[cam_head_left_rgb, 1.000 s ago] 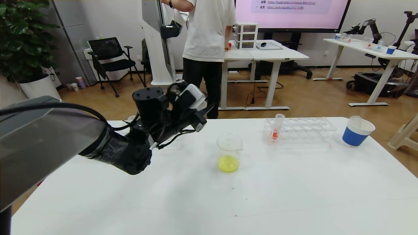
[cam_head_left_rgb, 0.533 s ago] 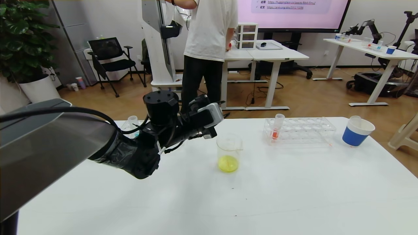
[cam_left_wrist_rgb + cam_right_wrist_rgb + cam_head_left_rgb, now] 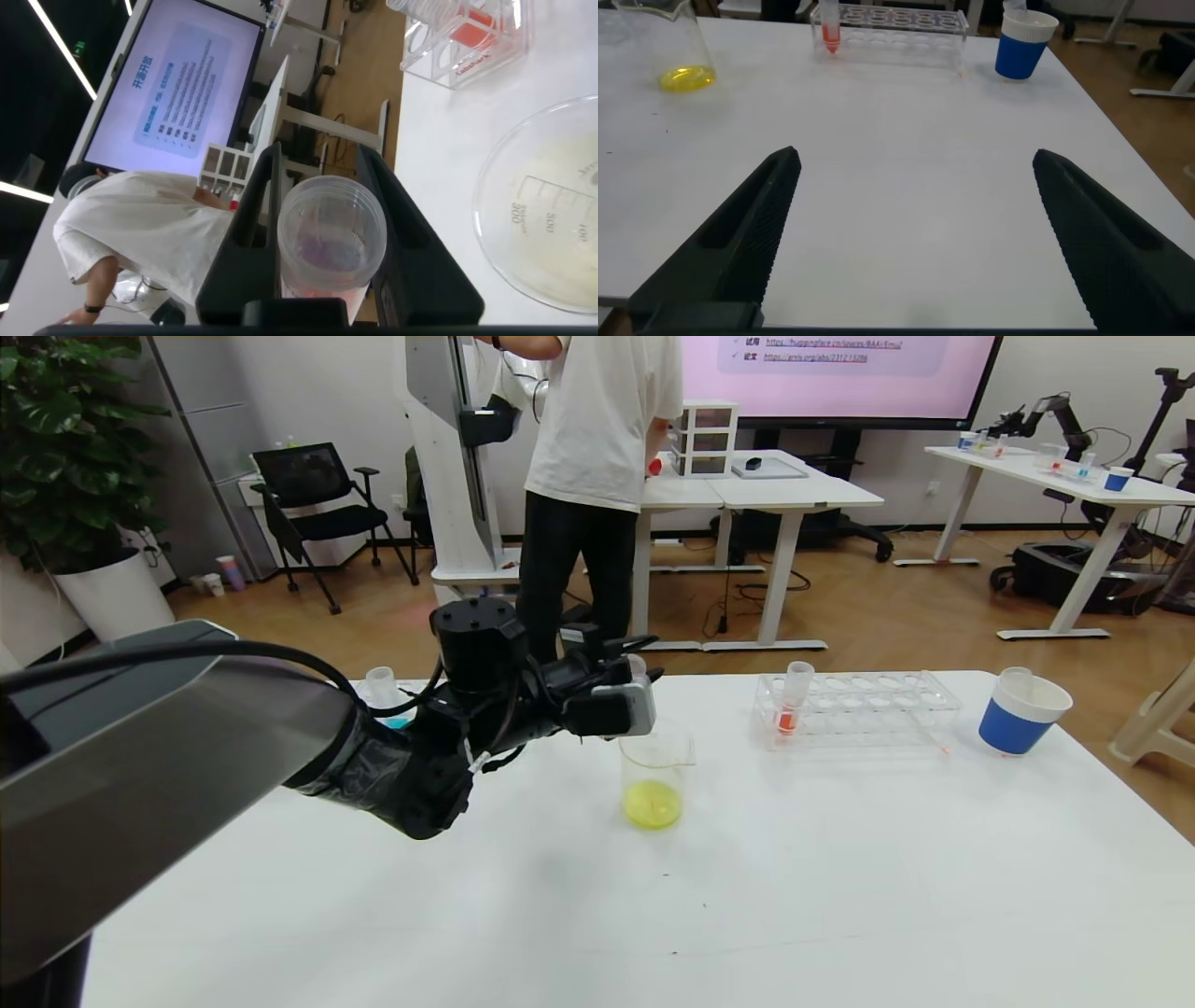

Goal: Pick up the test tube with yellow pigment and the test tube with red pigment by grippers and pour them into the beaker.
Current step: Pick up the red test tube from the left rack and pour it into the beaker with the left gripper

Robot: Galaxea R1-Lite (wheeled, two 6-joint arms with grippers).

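My left gripper [image 3: 627, 674] is shut on a clear test tube [image 3: 637, 665] and holds it tipped on its side just above the beaker [image 3: 655, 773], near its far rim. In the left wrist view the tube [image 3: 332, 245] sits between the fingers, mouth toward the camera, with orange-red pigment deep inside; the beaker [image 3: 551, 215] is beside it. The beaker holds yellow liquid. Another tube with red pigment [image 3: 792, 705] stands in the clear rack [image 3: 868, 709]. The yellow-pigment tube is out of view. My right gripper [image 3: 915, 187] is open and empty above the table's near side.
A blue-and-white paper cup [image 3: 1022, 711] stands at the right, beyond the rack. A tube with blue liquid [image 3: 383, 695] stands behind my left arm. A person stands behind the table's far edge. The right wrist view shows the beaker [image 3: 668, 47], rack [image 3: 896, 23] and cup [image 3: 1022, 45].
My left arm has moved right to the beaker and its wrist has turned, bringing the held tube over the beaker's rim. Beaker, rack and cup have not moved.
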